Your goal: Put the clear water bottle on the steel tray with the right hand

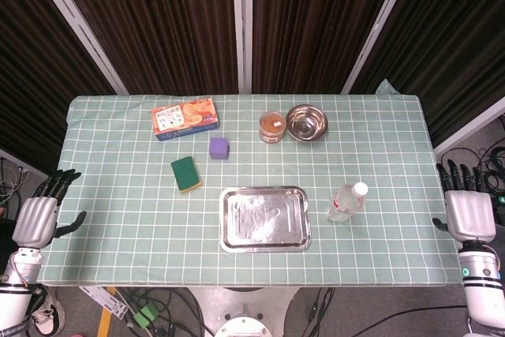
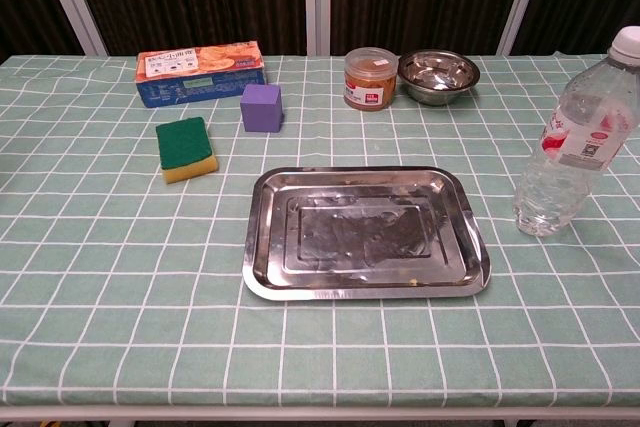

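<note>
The clear water bottle (image 1: pixel 347 201) (image 2: pixel 578 142) with a white cap stands upright on the checked cloth, just right of the steel tray (image 1: pixel 264 218) (image 2: pixel 365 234). The tray lies bare at the table's front middle. My right hand (image 1: pixel 469 206) hangs off the table's right edge, fingers apart, holding nothing, well right of the bottle. My left hand (image 1: pixel 39 215) rests off the left edge, likewise with spread fingers and nothing in it. Neither hand shows in the chest view.
At the back stand a cracker box (image 1: pixel 185 118), a jar (image 1: pixel 272 126) and a steel bowl (image 1: pixel 306 122). A purple cube (image 1: pixel 218 148) and a green sponge (image 1: pixel 186 174) lie left of and behind the tray.
</note>
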`<control>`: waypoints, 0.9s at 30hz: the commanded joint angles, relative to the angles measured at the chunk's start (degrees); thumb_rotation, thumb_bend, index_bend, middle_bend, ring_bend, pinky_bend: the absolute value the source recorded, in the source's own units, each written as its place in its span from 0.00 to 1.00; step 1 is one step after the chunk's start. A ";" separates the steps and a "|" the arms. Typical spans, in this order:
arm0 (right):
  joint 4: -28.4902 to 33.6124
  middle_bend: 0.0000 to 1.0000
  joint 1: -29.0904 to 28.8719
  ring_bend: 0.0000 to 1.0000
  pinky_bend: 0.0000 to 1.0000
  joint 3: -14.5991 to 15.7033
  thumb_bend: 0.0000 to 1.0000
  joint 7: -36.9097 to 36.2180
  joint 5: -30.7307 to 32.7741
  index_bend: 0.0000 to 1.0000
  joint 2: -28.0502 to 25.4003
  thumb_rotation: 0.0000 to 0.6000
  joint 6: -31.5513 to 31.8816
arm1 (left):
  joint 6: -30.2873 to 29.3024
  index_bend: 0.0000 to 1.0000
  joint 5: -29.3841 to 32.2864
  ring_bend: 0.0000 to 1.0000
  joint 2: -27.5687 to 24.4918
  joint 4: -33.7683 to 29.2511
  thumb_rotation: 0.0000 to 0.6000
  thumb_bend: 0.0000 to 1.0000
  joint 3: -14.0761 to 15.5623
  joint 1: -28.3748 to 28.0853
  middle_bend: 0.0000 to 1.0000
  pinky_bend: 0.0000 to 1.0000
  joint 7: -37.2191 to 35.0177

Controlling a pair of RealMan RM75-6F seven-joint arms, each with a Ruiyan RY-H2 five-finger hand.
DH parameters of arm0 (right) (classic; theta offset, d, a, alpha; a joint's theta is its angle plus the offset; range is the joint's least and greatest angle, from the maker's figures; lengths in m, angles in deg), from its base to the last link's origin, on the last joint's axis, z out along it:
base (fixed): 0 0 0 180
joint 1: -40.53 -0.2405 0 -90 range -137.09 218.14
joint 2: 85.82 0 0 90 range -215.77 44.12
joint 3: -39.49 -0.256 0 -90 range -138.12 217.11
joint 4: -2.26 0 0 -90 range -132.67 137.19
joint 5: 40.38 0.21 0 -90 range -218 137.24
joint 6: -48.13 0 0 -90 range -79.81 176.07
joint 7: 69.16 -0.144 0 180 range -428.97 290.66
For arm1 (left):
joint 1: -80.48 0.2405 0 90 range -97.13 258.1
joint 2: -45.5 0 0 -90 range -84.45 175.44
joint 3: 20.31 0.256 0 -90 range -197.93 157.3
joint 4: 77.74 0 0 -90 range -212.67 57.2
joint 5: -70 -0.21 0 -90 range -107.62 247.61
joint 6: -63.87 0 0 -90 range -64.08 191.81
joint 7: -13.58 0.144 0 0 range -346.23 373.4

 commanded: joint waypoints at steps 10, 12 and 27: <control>-2.10 0.01 -0.48 0.00 0.00 -0.38 0.00 -7.61 -3.52 0.00 1.94 1.00 -3.15 | 0.13 0.19 -0.03 0.11 -0.02 -0.53 1.00 0.32 -0.01 -0.22 0.21 0.19 0.43; -2.48 0.01 -0.63 0.00 0.00 -0.78 0.00 -13.18 -4.85 0.00 2.71 1.00 -4.13 | 0.26 0.19 0.11 0.11 0.00 -0.51 1.00 0.32 -0.05 -0.25 0.21 0.19 0.22; -9.21 0.00 -0.65 0.00 0.00 -0.04 0.00 -66.00 -16.36 0.00 10.64 1.00 -11.62 | 0.55 0.19 -0.74 0.11 1.10 0.69 1.00 0.32 0.22 -0.87 0.21 0.19 0.09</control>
